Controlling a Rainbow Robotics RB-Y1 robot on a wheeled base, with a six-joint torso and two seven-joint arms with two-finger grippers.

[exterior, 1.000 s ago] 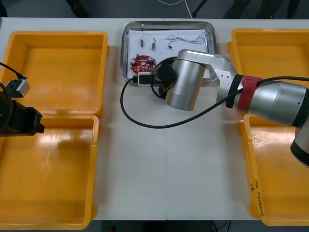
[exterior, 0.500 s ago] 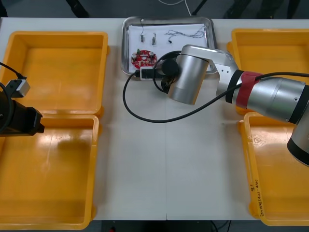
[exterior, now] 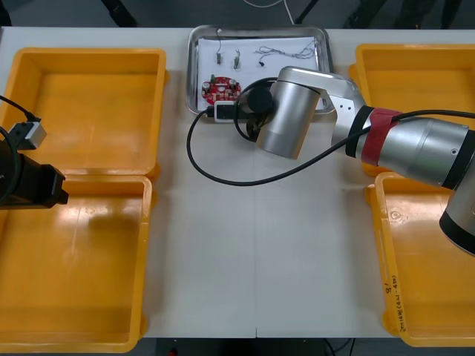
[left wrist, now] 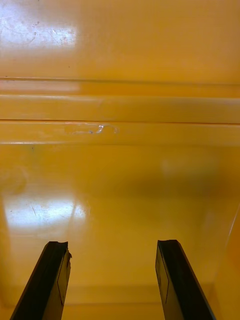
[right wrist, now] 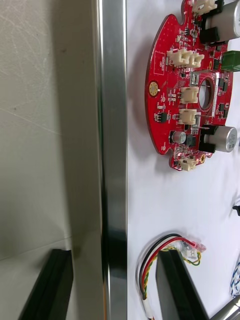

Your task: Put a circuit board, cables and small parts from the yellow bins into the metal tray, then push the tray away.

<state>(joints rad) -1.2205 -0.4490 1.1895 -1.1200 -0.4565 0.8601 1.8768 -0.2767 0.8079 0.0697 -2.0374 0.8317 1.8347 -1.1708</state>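
**Two fingers [right wrist: 176, 285] astride the metal tray [right wrist: 114, 125] rim; tray farther out than a second ago**

Left gripper [left wrist: 112, 250]: parked at the left edge of the table [exterior: 252, 245], over the left yellow bins [exterior: 159, 111]. Fingers apart, nothing between them, bare bin floor below.

Right gripper [right wrist: 115, 257]: hidden under its own silver wrist [exterior: 286, 111] in the front view, so read from the right wrist view. Fingers spread, one on the table side, the other inside the tray, rim between them. Contact with the rim: cannot tell.

Just beside the inner finger lies the red and yellow cable [right wrist: 167, 240], its lower run cut off. The blue and white cable [right wrist: 235, 285] barely shows at the picture's edge. Beyond the fingers, close to the rim but apart from it, is the round red circuit board [right wrist: 185, 85], far side cropped. In the front view it sits in the tray's near-left corner, right by the wrist. Farther back are two small metal parts [exterior: 220, 55] and thin cables [exterior: 286, 52], colours not readable there.

Delta: vs 1.0 s ago, tray and wrist both sit farther up the table. Vs 0.5 s ago, practically no shift. Left arm unchanged.

The tray is at the table's far edge, between the two far bins.
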